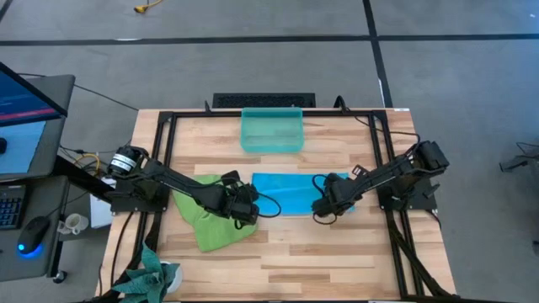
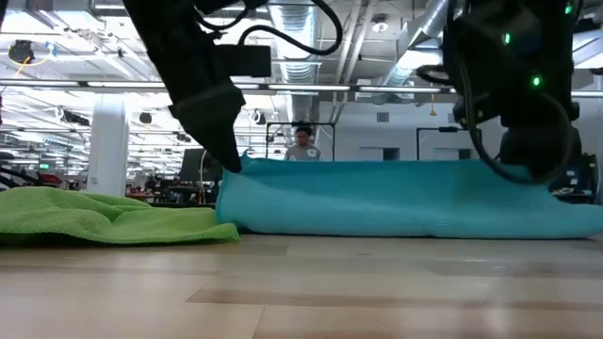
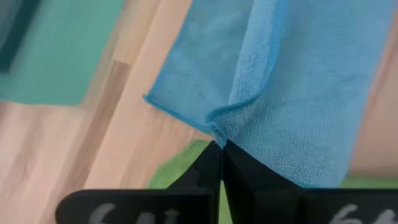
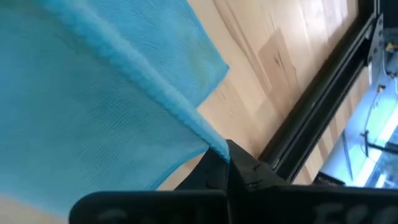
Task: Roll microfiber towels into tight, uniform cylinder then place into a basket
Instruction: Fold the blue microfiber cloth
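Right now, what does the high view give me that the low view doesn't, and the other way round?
Only the high view shows the basket at the table's far edge, apart from both towels, and the whole table. Only the low view shows the blue towel with its near edge lifted off the wood, and a person in the room behind. Both show the left gripper and right gripper shut on opposite ends of the blue towel, with the green towel lying beside it.

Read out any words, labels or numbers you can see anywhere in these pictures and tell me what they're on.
Nothing is readable.
Left pincer: pale marks on its body, too blurred to read.
Right pincer: pale marks on its body, too blurred to read.
Monitor beside the table: screen content too small to read.
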`<move>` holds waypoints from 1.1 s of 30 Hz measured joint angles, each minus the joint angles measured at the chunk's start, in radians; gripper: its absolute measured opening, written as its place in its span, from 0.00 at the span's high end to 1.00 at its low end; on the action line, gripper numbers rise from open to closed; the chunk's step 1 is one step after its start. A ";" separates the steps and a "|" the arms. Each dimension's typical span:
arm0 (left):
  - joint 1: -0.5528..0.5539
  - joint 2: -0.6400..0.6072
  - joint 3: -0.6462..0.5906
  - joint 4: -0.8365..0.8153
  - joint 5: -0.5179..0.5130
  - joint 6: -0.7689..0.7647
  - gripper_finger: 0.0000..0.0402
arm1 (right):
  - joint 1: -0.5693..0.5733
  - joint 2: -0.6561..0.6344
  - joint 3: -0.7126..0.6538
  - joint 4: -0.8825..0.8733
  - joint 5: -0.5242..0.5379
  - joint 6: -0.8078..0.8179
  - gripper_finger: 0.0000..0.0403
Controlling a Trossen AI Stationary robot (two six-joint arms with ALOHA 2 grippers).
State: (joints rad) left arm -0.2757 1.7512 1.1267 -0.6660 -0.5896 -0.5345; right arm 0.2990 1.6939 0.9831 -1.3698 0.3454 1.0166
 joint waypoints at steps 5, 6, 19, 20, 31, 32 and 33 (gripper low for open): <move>0.023 0.001 0.000 0.014 -0.007 0.045 1.00 | -0.009 0.000 -0.066 0.053 0.005 0.004 0.99; 0.028 0.001 0.000 0.015 -0.009 0.051 1.00 | -0.010 0.000 -0.077 0.072 0.010 0.004 0.99; 0.070 0.001 0.000 0.012 -0.019 0.081 1.00 | -0.037 0.000 -0.117 0.173 0.050 0.004 0.99; 0.072 0.001 0.000 0.011 -0.020 0.083 1.00 | -0.044 0.000 -0.117 0.181 0.050 0.004 0.99; 0.074 0.001 0.000 0.004 0.007 0.135 0.82 | -0.062 0.000 -0.117 0.193 0.049 -0.004 0.99; 0.074 0.001 0.000 0.003 0.006 0.135 0.80 | -0.062 0.000 -0.117 0.193 0.050 -0.004 0.98; 0.074 0.001 0.000 0.002 0.006 0.135 0.78 | -0.062 0.000 -0.117 0.193 0.050 -0.004 0.98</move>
State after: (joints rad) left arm -0.2016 1.7523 1.1267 -0.6638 -0.5834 -0.3996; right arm 0.2375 1.6939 0.8665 -1.1770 0.3950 1.0130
